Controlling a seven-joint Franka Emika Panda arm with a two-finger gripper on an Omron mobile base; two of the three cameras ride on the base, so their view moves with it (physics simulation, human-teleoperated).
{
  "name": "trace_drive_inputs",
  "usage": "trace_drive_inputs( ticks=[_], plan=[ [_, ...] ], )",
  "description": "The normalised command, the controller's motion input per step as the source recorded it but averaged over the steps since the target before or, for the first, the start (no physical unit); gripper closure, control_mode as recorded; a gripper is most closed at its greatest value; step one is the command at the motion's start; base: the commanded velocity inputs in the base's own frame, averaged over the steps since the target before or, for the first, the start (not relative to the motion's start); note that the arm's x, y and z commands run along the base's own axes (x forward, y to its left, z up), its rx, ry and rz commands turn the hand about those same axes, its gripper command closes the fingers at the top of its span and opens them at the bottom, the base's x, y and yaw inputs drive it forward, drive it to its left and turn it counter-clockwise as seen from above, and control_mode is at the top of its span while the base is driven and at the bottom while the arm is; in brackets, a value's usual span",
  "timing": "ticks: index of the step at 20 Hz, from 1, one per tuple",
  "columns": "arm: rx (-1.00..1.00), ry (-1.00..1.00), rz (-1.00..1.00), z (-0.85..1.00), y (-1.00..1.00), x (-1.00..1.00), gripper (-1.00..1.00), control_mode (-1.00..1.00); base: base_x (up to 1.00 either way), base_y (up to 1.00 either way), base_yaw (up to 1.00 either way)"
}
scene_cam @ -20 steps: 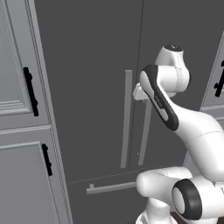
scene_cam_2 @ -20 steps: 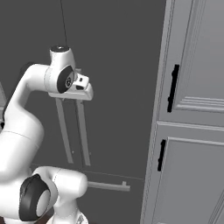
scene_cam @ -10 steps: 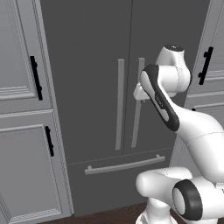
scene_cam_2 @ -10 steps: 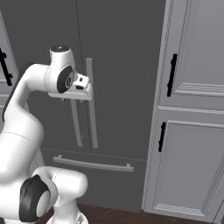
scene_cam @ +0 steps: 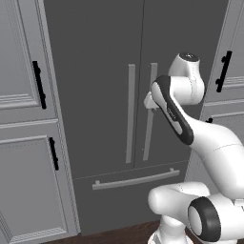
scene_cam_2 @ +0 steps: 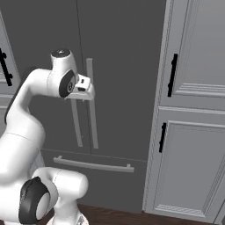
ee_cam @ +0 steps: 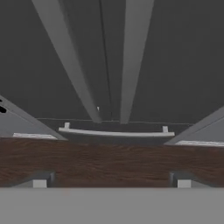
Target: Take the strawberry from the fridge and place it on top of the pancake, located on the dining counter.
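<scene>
White arm (scene_cam: 190, 124) raised before fridge (scene_cam: 95, 71)

The fridge (scene_cam: 109, 95) stands dead ahead at 12 o'clock, doors shut, its two bar handles (scene_cam: 140, 114) side by side at the centre seam and a drawer (scene_cam: 133, 190) below them. Cabinets (scene_cam: 28, 143) flank it at 9 and 3 o'clock. The arm (scene_cam: 178, 109) rises before the right door.

Arm raised, elbow bent; gripper (ee_cam: 111, 183) wide open, empty.
</scene>
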Motion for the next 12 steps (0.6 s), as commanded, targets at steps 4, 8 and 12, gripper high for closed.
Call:
trace_drive_inputs(
  ticks=[4,8,12],
  plan=[
    [0.00,-0.31,-0.01,-0.36,-0.37,0.58,-1.00,-1.00,0.00,0.00,0.00],
    [0.00,-0.24,0.00,-0.12,-0.26,0.89,-1.00,-1.00,0.00,0.00,0.00],
    [0.00,-0.14,0.00,0.00,-0.07,0.94,-1.00,-1.00,0.00,0.00,0.00]
  ],
)
